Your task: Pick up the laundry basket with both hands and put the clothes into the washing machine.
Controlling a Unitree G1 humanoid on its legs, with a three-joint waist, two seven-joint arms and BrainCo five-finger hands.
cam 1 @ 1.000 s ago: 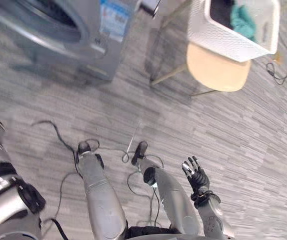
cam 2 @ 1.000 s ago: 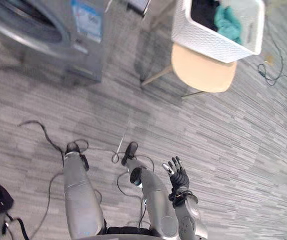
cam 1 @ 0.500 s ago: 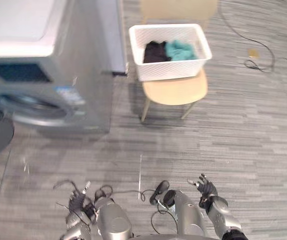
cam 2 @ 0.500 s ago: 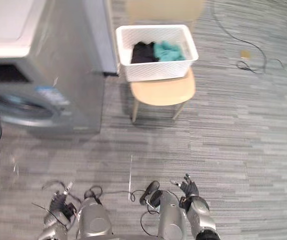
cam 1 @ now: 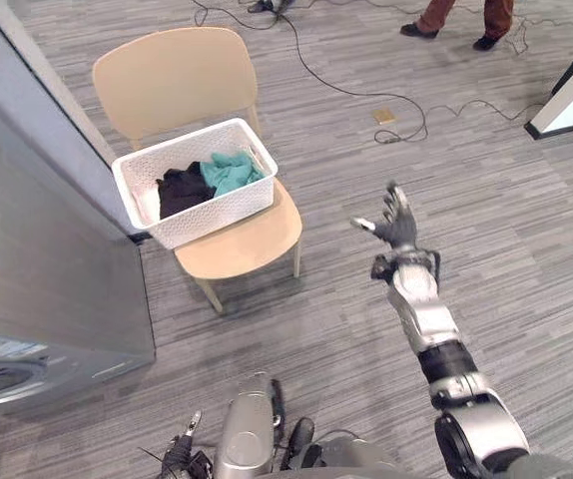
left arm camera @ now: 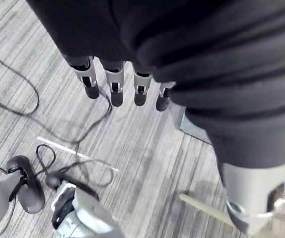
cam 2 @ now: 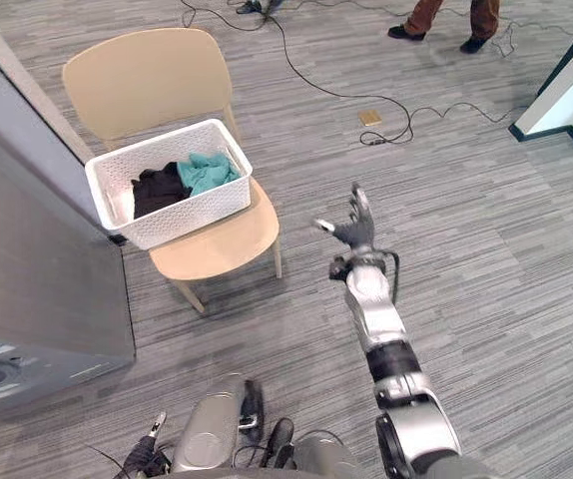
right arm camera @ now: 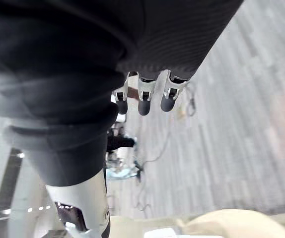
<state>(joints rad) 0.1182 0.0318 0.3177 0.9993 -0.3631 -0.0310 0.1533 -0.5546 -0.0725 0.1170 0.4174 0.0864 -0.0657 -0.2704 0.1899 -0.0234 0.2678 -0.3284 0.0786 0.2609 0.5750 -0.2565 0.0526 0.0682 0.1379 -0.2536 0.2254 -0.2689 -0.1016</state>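
Laundry basket (cam 1: 210,214) on chair (cam 1: 250,249); right hand (cam 1: 398,226) raised, splayed

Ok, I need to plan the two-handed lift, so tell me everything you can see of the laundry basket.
The laundry basket is white, rectangular and open-topped, with perforated plastic-looking walls. It stands upright on the seat of a pale wooden chair, close beside the grey washing machine. Inside lie a black garment and a teal garment. No hand touches it; the open right hand hovers apart from it.
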